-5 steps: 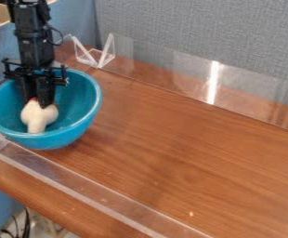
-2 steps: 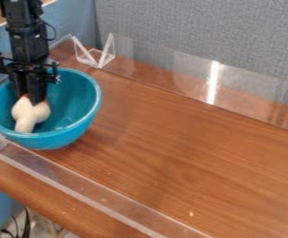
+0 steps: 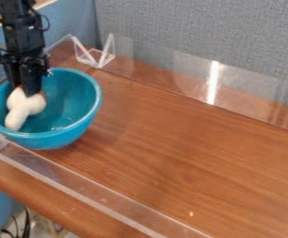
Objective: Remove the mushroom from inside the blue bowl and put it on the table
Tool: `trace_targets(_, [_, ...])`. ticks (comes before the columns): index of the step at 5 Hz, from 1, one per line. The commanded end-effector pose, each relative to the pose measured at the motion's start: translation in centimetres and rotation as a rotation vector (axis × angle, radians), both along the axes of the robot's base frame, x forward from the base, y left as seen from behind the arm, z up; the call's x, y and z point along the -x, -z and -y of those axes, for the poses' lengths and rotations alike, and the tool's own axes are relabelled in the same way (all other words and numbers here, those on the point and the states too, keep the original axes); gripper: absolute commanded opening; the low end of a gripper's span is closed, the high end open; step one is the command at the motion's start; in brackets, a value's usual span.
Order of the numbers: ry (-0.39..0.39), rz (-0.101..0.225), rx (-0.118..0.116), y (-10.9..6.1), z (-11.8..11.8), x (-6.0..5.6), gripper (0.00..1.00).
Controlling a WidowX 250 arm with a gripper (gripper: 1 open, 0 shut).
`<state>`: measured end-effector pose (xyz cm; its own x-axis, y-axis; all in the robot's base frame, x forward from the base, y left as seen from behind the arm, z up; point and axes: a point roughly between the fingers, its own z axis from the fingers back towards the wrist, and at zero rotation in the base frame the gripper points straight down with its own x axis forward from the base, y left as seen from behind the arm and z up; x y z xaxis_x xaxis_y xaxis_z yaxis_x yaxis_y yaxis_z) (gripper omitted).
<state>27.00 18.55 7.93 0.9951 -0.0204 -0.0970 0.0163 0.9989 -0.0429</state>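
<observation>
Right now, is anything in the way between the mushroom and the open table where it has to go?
Only the blue bowl's rim: the mushroom hangs in the gripper over the bowl's left side. Beyond the rim, the table looks bare.

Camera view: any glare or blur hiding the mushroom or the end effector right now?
Camera view: soft overall; mushroom readable, hanging from the end effector over the blue bowl; dark fingers merge together; bright glare streaks on the acrylic border and table sheen, away from the grasp.
</observation>
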Motion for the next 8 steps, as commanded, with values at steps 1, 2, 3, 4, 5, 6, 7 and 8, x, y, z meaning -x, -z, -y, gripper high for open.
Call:
trace_targets(1, [-0.019,0.105,-0.063,-3.7,-0.2,-1.3,0.0])
trace_targets(2, [-0.029,0.12,-0.066,-4.1,0.5,-2.2,0.0])
trace_targets(3, [-0.066,0.141,-0.071,-4.9,1.0,-1.8,0.0])
trace_targets(4, [-0.074,0.187,-0.064,-7.2,2.1,-1.7,0.0])
trace_targets(5, [-0.054,0.237,-0.046,-9.9,4.6,-1.6,0.0])
trace_targets(6, [0.019,0.23,-0.009,-9.6,9.3,-1.7,0.0])
trace_targets(7, [0.089,0.205,0.018,-8.2,13.8,-0.8,0.0])
trace_targets(8, [0.139,0.176,0.026,-6.9,17.0,0.5,0.0])
